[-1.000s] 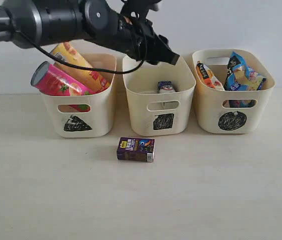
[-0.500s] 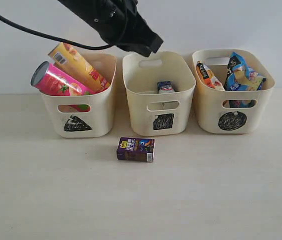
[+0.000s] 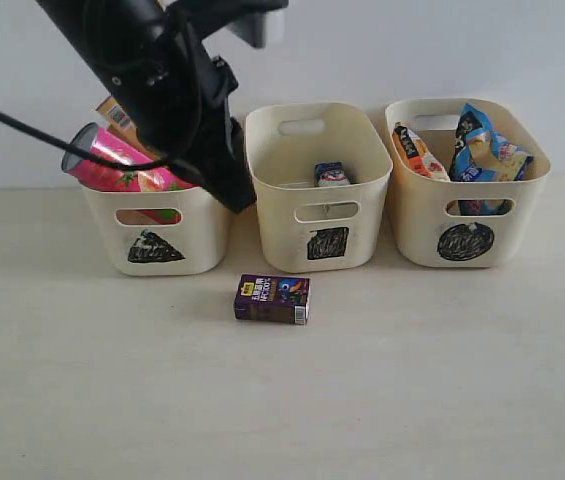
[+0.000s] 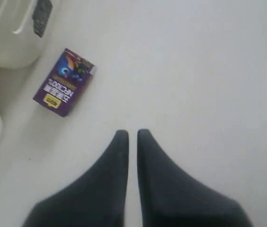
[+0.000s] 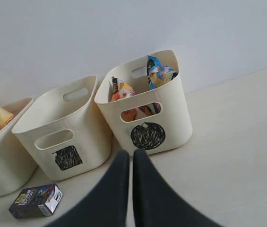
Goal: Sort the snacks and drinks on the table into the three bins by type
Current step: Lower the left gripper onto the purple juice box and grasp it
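In the three cream bins along the back of the tabletop (image 3: 442, 390), we find nearly everything already sorted. The pink chip tube (image 3: 112, 165) and the yellow-orange tube (image 3: 114, 112) lean out of the triangle bin (image 3: 157, 230). The white-and-blue carton (image 3: 332, 174) sits inside the square bin (image 3: 317, 215). The orange-cream packet (image 3: 414, 150) and the blue packet (image 3: 487, 150) stand in the circle bin (image 3: 467, 220).

We judge one item is left: the purple carton (image 3: 272, 299), lying flat on the tabletop just in front of the square bin, apart from it. It presumably belongs with the other drink.

The left claw (image 4: 132, 135) is clenched, tips together, grasping nothing, and hangs above bare tabletop with the carton off to one side. The right claw (image 5: 129, 156) is likewise clenched and empty.

The left arm (image 3: 152, 80) crosses in front of the triangle bin and hides most of the yellow-orange tube. Nothing crowds the carton, though the square bin's front wall stands close behind it.
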Available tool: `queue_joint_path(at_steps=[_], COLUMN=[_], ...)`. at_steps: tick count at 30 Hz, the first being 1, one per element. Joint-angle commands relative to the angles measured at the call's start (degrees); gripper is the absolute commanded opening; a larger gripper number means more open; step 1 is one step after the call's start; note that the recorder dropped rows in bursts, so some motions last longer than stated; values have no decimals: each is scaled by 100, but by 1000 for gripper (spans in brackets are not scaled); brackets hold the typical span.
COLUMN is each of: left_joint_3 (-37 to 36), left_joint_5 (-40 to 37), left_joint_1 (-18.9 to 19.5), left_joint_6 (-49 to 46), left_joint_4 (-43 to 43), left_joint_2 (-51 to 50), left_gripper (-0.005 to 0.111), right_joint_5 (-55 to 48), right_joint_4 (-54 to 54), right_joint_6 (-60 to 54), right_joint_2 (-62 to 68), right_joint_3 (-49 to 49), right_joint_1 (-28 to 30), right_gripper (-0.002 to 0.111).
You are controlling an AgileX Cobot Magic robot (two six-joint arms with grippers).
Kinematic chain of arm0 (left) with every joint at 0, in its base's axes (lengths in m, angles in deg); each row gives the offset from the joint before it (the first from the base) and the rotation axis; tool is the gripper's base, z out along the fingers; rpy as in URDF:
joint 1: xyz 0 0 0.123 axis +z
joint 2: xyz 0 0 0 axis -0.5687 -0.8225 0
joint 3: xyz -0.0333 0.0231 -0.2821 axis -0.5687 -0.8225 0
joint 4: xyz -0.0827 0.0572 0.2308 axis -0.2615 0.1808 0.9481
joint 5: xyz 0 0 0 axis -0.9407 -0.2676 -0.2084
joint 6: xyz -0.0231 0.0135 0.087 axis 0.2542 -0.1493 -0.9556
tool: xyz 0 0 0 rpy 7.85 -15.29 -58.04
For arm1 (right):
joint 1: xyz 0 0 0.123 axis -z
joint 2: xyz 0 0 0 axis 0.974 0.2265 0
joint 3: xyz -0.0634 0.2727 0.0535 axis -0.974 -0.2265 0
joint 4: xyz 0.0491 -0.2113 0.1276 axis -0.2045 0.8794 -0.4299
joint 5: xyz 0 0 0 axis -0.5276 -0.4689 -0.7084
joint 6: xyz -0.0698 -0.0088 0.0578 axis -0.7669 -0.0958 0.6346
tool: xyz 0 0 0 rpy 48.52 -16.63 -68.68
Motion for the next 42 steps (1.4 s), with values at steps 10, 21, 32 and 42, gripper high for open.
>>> queue_joint_path(at_steps=[10,21,32,42], left_joint_3=[-984,-984,-841,-296], left_joint_5=[297,2069,2972,2880], left_joint_1=[-369,-355,-311,0], left_joint_6=[-2240,-1940,-1596,-1185], left_joint_4=[235,1283,1597,1432], left_joint_2=[-354,-1538,-2139,-2469], left_gripper=[55,85,88,88], right_joint_5=[12,12,1,1], right_joint_4=[41,41,41,41], right_joint_6=[-36,-36,-46,-46], right_joint_2=[-16,-16,-16,-16], right_joint_3=[-34,-34,-34,-34], right_joint_1=[16,16,16,16], right_gripper=[0,0,0,0])
